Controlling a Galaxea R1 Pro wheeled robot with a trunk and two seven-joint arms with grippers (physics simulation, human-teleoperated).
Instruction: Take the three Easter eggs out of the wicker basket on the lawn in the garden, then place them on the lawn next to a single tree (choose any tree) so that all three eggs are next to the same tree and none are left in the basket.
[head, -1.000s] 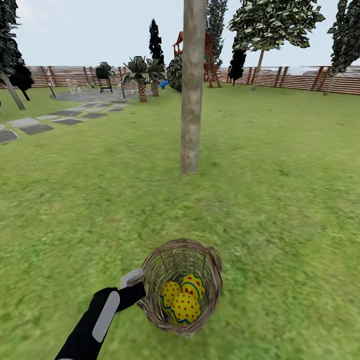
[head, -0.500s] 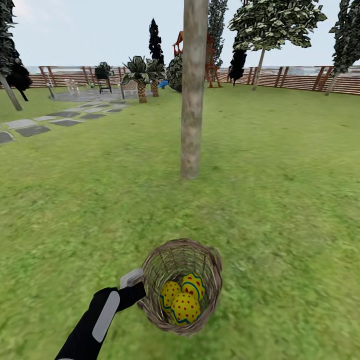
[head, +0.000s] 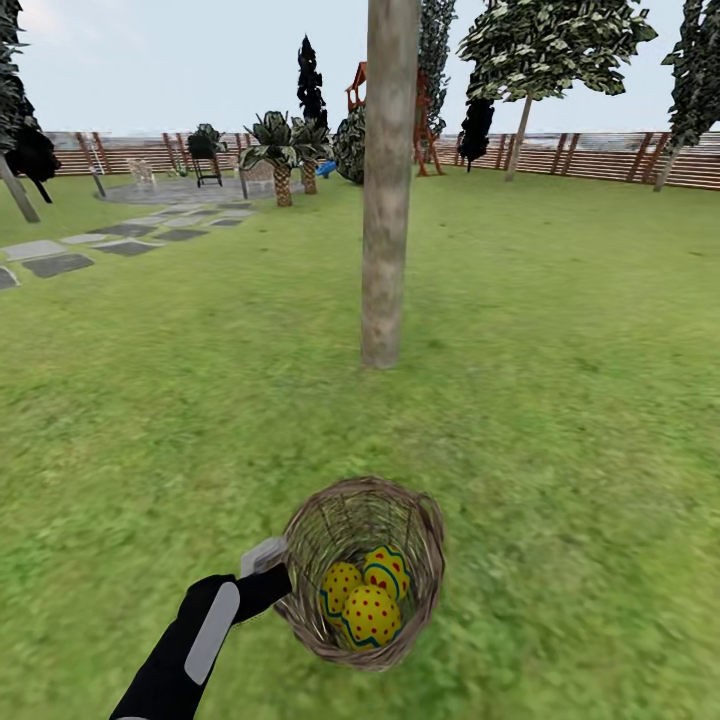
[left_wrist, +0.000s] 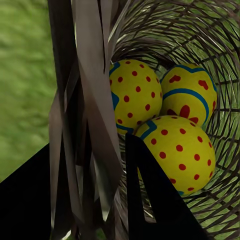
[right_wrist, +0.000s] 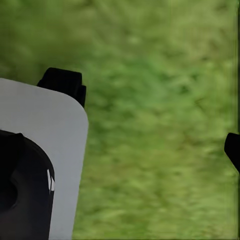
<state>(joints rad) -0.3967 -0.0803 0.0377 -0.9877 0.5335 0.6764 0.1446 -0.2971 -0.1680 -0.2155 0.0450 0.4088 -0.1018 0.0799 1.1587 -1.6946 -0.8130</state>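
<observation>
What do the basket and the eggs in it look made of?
The wicker basket looks like woven brown cane: an open weave with grass showing through the gaps. The three Easter eggs look hard and smooth, perhaps painted plastic or shell: matte yellow with crisp red dots and blue bands. As a simulator's render, it leaves the exact material open.

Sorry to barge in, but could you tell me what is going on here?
The robot's left claw holds the basket by its rim, above the lawn. All three eggs are in it. A bare tree stands ahead on the grass, so no egg has been set beside it yet. The right claw is open over the grass.
</observation>
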